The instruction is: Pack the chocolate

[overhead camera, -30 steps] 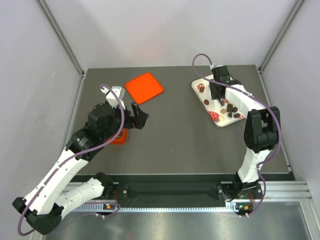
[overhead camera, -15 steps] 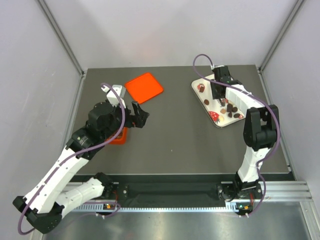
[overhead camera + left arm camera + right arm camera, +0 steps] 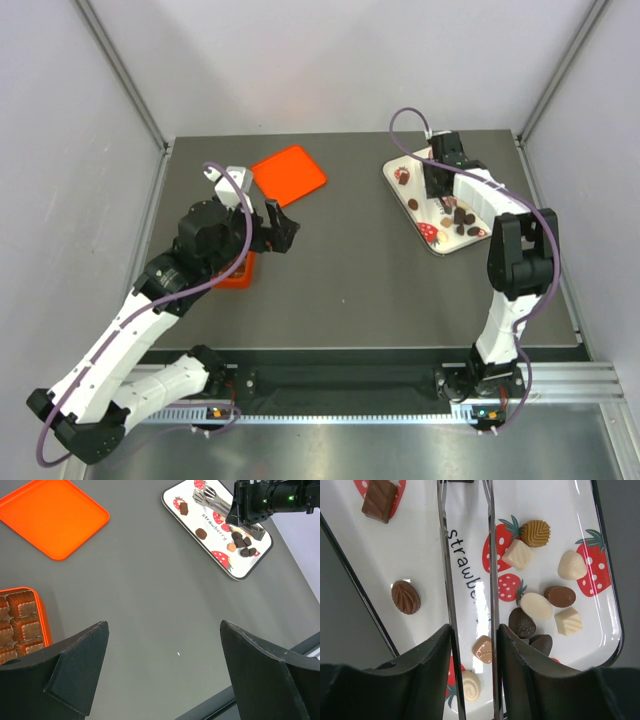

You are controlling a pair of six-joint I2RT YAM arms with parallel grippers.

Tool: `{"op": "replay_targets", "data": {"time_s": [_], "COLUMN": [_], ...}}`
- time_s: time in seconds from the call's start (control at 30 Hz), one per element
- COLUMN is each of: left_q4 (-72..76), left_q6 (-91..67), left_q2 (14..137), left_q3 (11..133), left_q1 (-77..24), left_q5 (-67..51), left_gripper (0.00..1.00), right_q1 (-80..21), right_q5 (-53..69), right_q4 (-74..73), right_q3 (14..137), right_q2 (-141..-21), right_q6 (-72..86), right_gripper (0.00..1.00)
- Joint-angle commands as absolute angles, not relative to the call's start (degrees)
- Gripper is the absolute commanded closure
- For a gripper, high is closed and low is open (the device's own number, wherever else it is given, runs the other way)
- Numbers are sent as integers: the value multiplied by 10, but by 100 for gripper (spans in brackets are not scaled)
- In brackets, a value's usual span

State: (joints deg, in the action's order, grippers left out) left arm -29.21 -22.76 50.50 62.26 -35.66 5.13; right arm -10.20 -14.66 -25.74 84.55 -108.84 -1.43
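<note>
— Chocolates (image 3: 535, 605), the small brown and cream bite-sized pieces: where are they for you?

— On the far side. Nearest me, my left gripper (image 3: 162, 628) hangs over the dark grey table (image 3: 150, 580), jaws spread wide, holding nothing. Just beside it is the orange-red plastic box with square compartments (image 3: 44, 620). Brown squares show in its cells, and I cannot tell whether they are sweets or liner. Further back lies the flat orange-red square lid (image 3: 52, 517), apart from the box.

— And the tray?

— Farthest out, to the right. The white oblong tray with strawberry prints (image 3: 420, 540) carries all the loose pieces. My right gripper (image 3: 474, 635) is clamped around the silver metal tongs (image 3: 209, 499), whose arms lie low over the tray. Their tips run out of my wrist view.

— How do you take one cleanly?

— I judge the lone pieces safest: the brown ridged oval (image 3: 406, 596) or the brown rectangular block (image 3: 379, 500), both well apart from the crowded cluster. I'd straddle one with the tips, squeeze gently so it doesn't squirt out, lift straight up, then cross to the box.
</note>
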Motion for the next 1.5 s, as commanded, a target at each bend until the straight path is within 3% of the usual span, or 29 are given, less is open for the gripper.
{"op": "replay_targets", "data": {"time_s": [0.0, 0.43, 0.7, 1.03, 1.2, 1.47], "left_q4": [-278, -322, -370, -396, -389, -353], "left_q6": [-223, -200, -207, -251, -264, -292], "left_q2": [504, 546, 610, 600, 565, 498], "left_q3": [647, 721, 829, 891, 930, 936], "left_q1": [-355, -355, -355, -355, -355, -355], "left_q5": [47, 72, 77, 52, 31, 25], "left_gripper": [2, 3, 4, 5, 5, 5], "right_q1": [-91, -88, -89, -107, -184, -399], "right_q5": [-134, -117, -112, -62, -15, -4], "right_q4": [-225, -242, -265, -286, -261, -120], "right_q3": [882, 880, 862, 858, 847, 823], "right_q2": [-1093, -1060, -1004, -932, -899, -908], "right_q6": [-10, -4, 24, 69, 126, 215], "right_gripper": [60, 69, 69, 70, 71, 70]}}
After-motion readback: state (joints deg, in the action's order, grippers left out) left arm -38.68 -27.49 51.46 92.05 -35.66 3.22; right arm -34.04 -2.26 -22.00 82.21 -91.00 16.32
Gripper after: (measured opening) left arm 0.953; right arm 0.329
